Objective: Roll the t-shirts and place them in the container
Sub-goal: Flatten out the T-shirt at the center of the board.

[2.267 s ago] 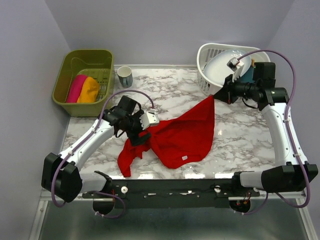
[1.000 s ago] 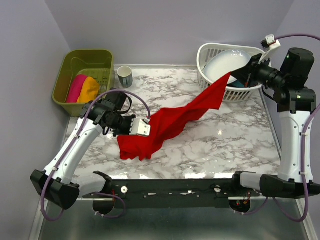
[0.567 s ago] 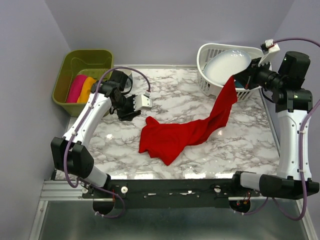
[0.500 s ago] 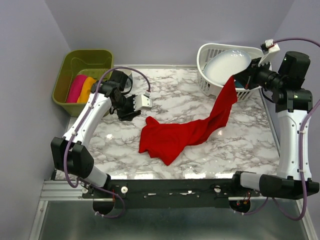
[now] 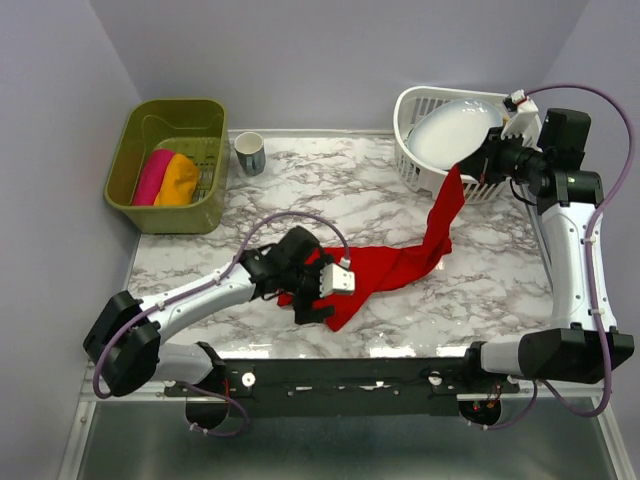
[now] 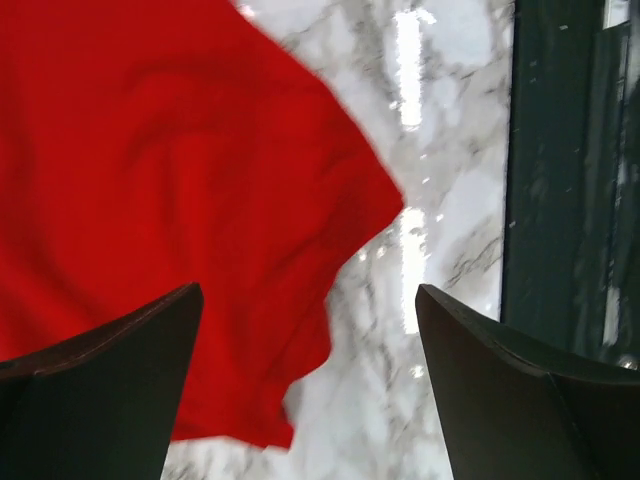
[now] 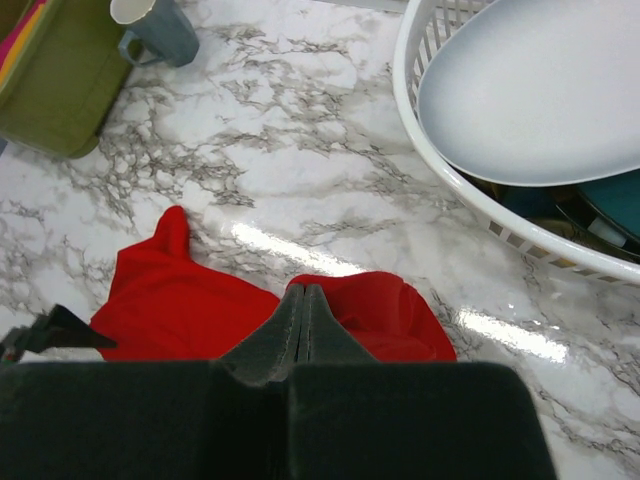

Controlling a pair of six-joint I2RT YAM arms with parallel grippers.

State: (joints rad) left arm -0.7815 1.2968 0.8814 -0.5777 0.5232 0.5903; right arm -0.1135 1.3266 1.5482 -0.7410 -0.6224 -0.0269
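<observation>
A bright red t-shirt (image 5: 395, 265) lies crumpled across the marble table (image 5: 470, 290), and one corner rises toward the back right. My right gripper (image 5: 472, 165) is shut on that raised corner, above the table beside the white basket. In the right wrist view its closed fingertips (image 7: 303, 292) hide the pinched cloth, and the red t-shirt (image 7: 180, 310) spreads below. My left gripper (image 5: 318, 300) hovers open over the shirt's near-left end. The left wrist view shows the red t-shirt (image 6: 170, 170) edge between its spread fingers (image 6: 120, 380), untouched. Rolled pink (image 5: 152, 175) and orange (image 5: 180, 180) t-shirts sit in the green bin.
The green bin (image 5: 165, 112) stands at the back left with a mug (image 5: 249, 153) beside it. A white basket (image 5: 408, 165) at the back right holds a white plate (image 5: 455, 130) and a teal dish (image 7: 615, 195). The table's near edge (image 6: 560, 200) runs close to my left gripper.
My left gripper stayed open, swung back, then came forward to the shirt's near-left end. The right gripper rose slightly, and more cloth lifted off the table.
</observation>
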